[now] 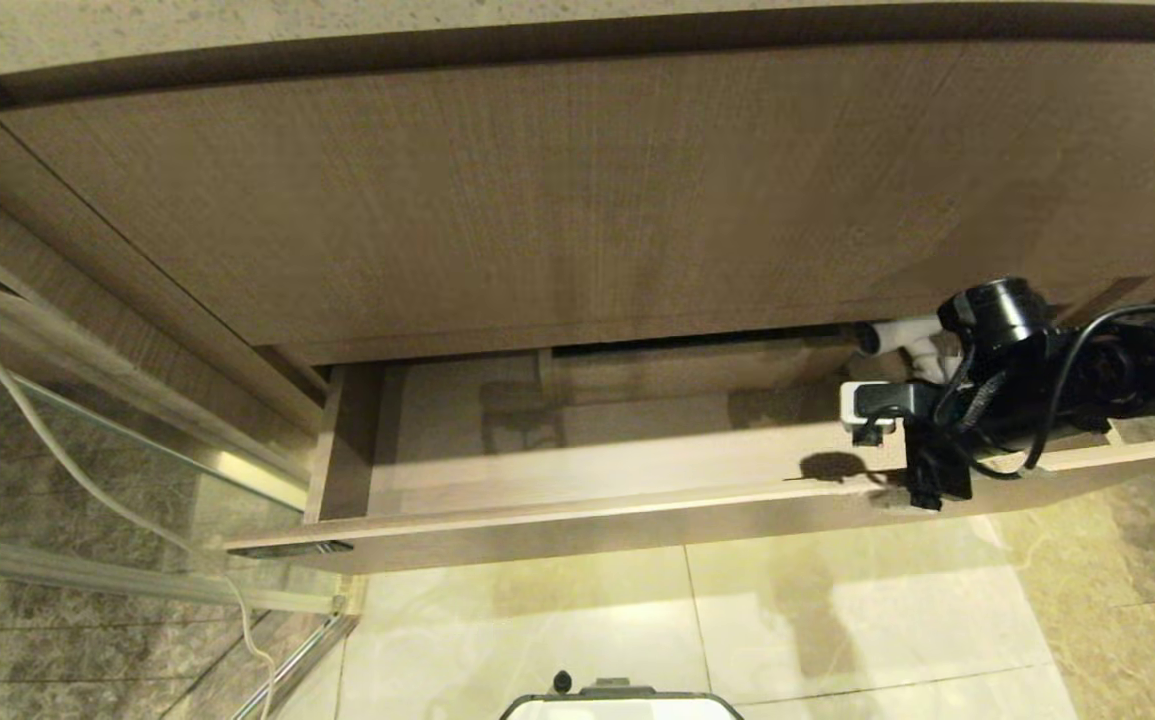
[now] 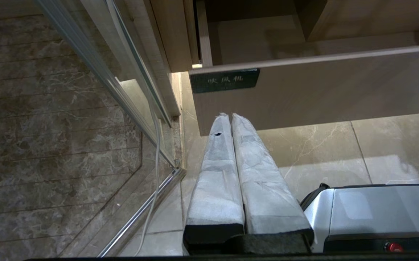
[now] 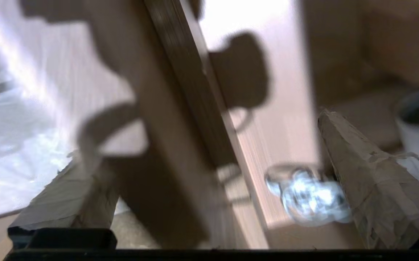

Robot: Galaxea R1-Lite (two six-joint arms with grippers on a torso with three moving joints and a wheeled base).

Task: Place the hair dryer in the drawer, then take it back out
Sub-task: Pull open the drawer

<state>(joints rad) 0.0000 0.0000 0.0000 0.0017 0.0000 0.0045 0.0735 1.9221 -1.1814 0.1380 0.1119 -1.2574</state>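
Drawer (image 1: 577, 520) pulled out. Right tool (image 3: 209, 188) spread wide over its front edge, holding nothing. Hair dryer (image 1: 902, 340) lies inside at the right end, probably just beyond the fingers. Left tool (image 2: 231, 119) closed, parked below the drawer's label (image 2: 224, 80).

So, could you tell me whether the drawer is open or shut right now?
Open: the drawer is pulled out from under the cabinet panel, its inside visible.
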